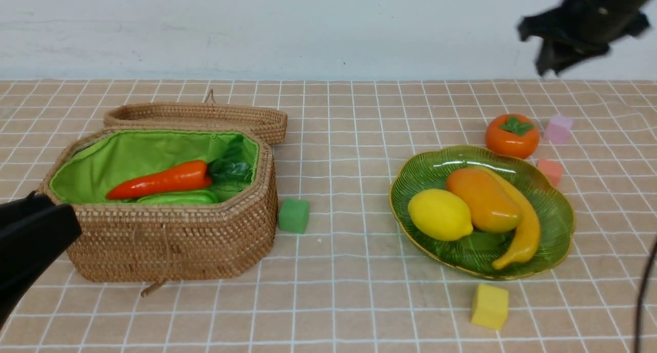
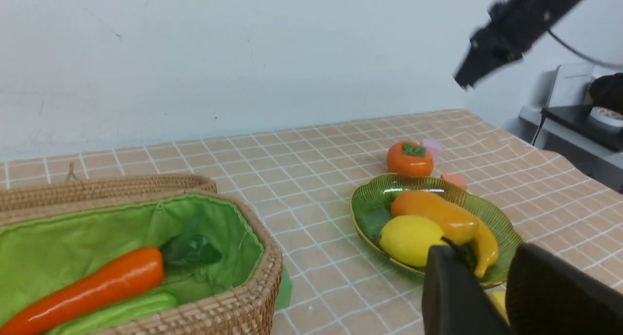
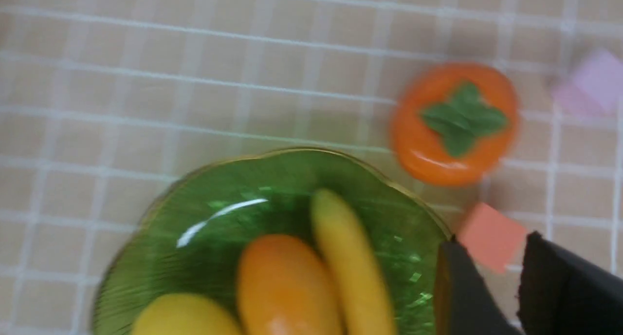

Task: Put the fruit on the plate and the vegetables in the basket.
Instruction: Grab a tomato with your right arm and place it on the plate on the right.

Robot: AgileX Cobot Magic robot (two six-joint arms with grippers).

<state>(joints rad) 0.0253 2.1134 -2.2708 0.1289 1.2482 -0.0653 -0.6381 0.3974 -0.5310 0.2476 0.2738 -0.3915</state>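
Note:
The woven basket [image 1: 169, 250] stands open at the left, holding an orange carrot [image 1: 164, 183] and a green cucumber-like gourd [image 1: 179, 198]. On the green glass plate [image 1: 557, 209] at the right lie a lemon [image 1: 439, 214], a mango [image 1: 482, 199] and a banana [image 1: 528, 230]. A persimmon [image 1: 512, 136] sits on the cloth just behind the plate. My right gripper [image 3: 491, 242] hangs high above the persimmon and the plate's far edge, blurred, jaws apart and empty. My left gripper [image 2: 486, 254] is high at the front left, near the basket, also apart and empty.
The basket's lid [image 1: 195, 118] lies back behind it. Small cubes dot the checked cloth: green [image 1: 293, 215] beside the basket, yellow [image 1: 489, 306] in front of the plate, salmon [image 1: 550, 171] and lilac [image 1: 558, 129] near the persimmon. A wall runs along the back.

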